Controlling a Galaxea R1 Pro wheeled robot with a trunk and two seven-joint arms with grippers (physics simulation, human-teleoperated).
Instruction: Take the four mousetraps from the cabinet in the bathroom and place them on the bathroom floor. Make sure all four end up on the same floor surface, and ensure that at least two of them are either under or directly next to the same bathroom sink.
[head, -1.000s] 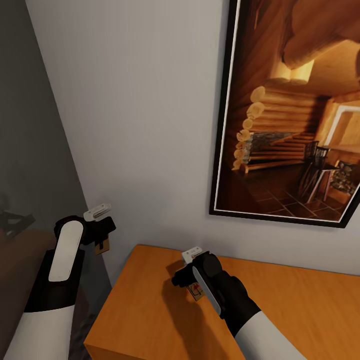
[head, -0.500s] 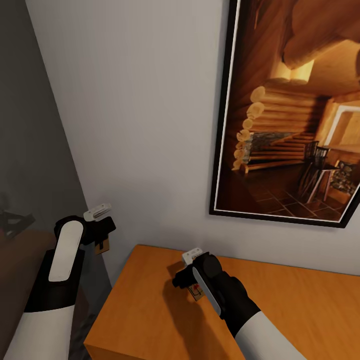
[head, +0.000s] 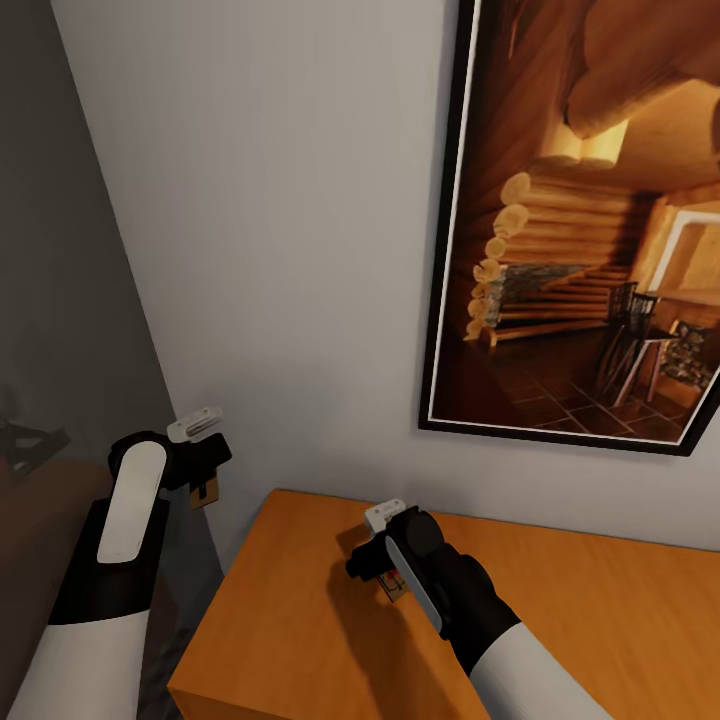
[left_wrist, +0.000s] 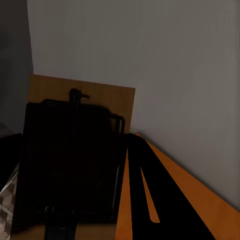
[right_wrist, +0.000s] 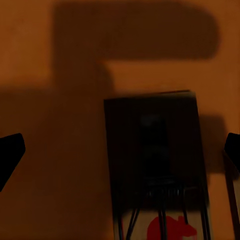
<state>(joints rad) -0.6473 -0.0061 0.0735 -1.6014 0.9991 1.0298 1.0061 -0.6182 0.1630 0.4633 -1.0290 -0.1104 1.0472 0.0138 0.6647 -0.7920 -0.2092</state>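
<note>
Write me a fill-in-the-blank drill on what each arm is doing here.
The left end effector is shut on a small tan wooden ____.
The right end effector hovers with fingers spread over another mousetrap lying on the ____ cabinet top.
A framed picture of a log ____ hangs on the wall.

Missing: mousetrap; orange; cabin

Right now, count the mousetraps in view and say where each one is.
3. One mousetrap is clamped in the left gripper, off the cabinet's left edge. Another mousetrap lies on the cabinet top between the right gripper's open fingers, and the edge of a third shows beside it. Others may be hidden.
</note>
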